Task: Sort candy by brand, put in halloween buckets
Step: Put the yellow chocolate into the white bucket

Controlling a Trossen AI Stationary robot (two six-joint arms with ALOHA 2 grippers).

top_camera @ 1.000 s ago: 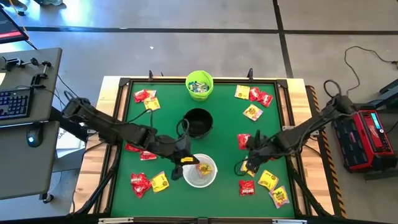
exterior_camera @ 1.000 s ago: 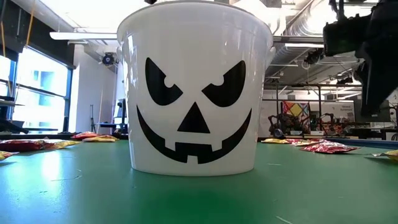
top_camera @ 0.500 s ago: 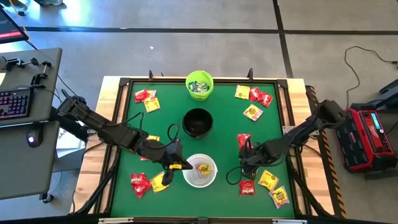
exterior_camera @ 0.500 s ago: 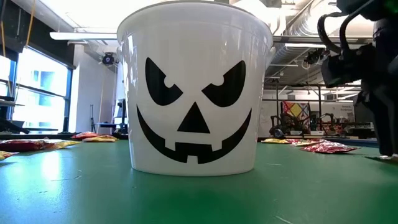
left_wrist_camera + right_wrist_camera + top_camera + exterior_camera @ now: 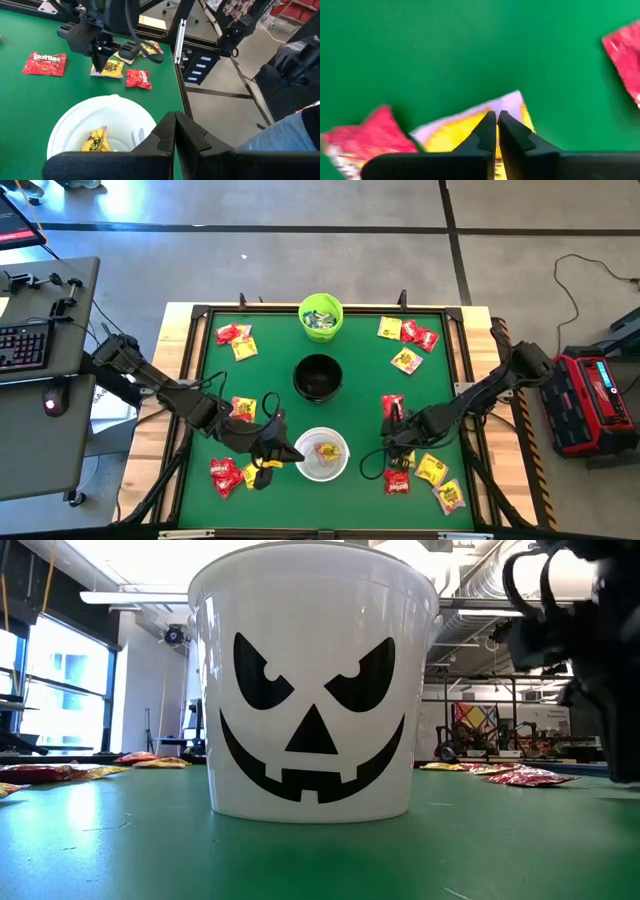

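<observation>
A: What changed in the last second?

B: The right gripper (image 5: pixel 397 452) has come down onto the bench (image 5: pixel 360 380) and its fingers (image 5: pixel 489 131), wide apart a moment back, have snapped together. In the right wrist view they meet over a yellow packet (image 5: pixel 465 127) lying beside a red packet (image 5: pixel 365 137).

A: Is the yellow one held?

B: Probably pinched at its edge, but it lies flat on the green, so a grip cannot be confirmed until it lifts.

A: And the left arm?

B: The left gripper (image 5: pixel 277 448) has drawn back from over the white bucket (image 5: pixel 322 454) and now sits just beside its rim, fingers (image 5: pixel 165 137) together and empty. A yellow packet (image 5: pixel 96 140) lies inside that bucket.

A: So yellow goes in white?

B: That looks like the rule. The green bucket (image 5: pixel 321 315) at the far edge holds pale packets, and the black bucket (image 5: pixel 318 377) stands between green and white.

A: How far along?

B: Early. Red and yellow candy lies in clusters at all four corners of the bench. The next move, if the pinch is good, is a short carry to the white bucket.
</observation>
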